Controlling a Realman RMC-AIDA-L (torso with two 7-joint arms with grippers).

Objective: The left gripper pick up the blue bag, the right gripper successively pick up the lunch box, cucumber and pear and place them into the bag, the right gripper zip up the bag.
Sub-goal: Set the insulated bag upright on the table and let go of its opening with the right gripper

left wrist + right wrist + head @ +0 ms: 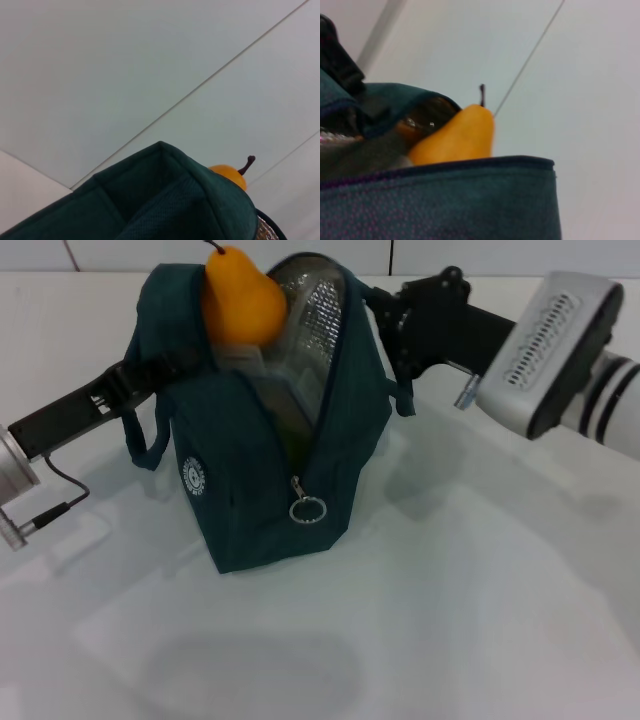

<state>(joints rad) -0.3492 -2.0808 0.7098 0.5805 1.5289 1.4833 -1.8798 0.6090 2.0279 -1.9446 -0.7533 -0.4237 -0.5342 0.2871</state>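
The blue bag (270, 460) stands upright mid-table with its zip open and its foil lining (315, 315) showing. The pear (240, 295) rests in the bag's mouth, stem up, with its upper half above the rim. Right under it a pale clear edge of the lunch box (245, 362) shows inside. The cucumber is hidden. My left gripper (150, 375) holds the bag's left side by the rim. At the bag's upper right rim is my right gripper (372, 302), apart from the pear. Both wrist views show the pear (230, 176) (457, 137) over the bag's fabric (165, 200) (445, 200).
The ring zip pull (307, 508) hangs at the low end of the open zip, on the bag's front. A round white logo (194, 476) marks the bag's left face. The white table (450, 620) spreads in front of and beside the bag.
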